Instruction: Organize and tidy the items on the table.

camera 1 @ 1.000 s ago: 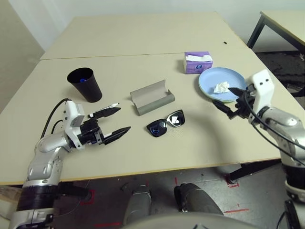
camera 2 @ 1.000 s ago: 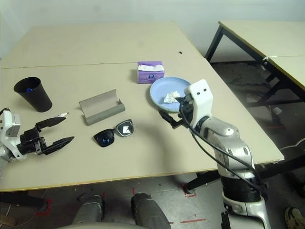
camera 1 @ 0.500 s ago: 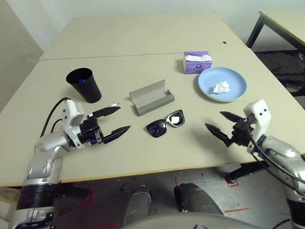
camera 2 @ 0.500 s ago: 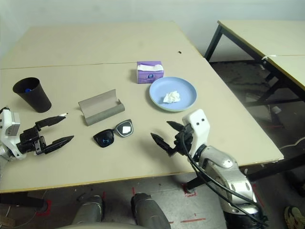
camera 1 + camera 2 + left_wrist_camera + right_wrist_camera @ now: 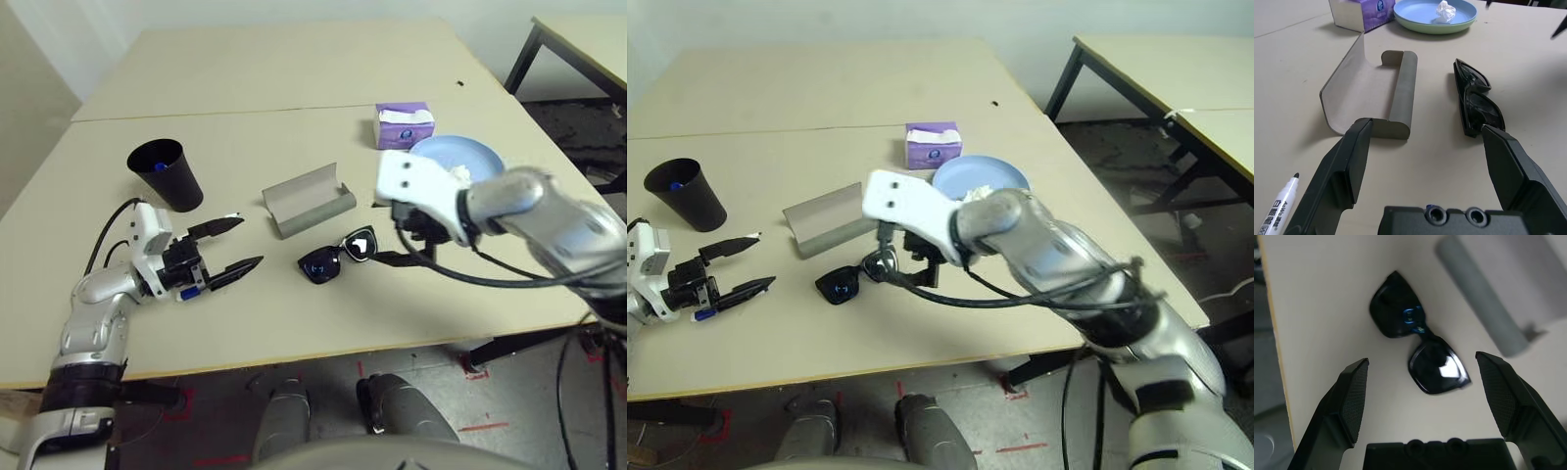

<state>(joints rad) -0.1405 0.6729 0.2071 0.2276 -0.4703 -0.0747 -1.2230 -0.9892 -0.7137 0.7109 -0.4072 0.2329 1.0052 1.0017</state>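
The black blue-lensed sunglasses lie folded at mid-table, just in front of the open grey glasses case. My right gripper is open above and to the right of the sunglasses, still nearing them, not touching them. My left gripper rests open at the front left, pointing at the case, with nothing between its fingers. A white marker lies on the table beside its finger. The black cup stands at the left with a blue-capped marker inside. The crumpled tissue lies on the blue plate, which is stacked on the green plate.
A purple tissue box stands behind the plates. My right forearm crosses over the table's right side and hides part of the plates. A second table with black legs stands at the far right.
My right arm swung from the blue plate back toward the front right edge, then left across the table toward the sunglasses. The left arm stayed put.
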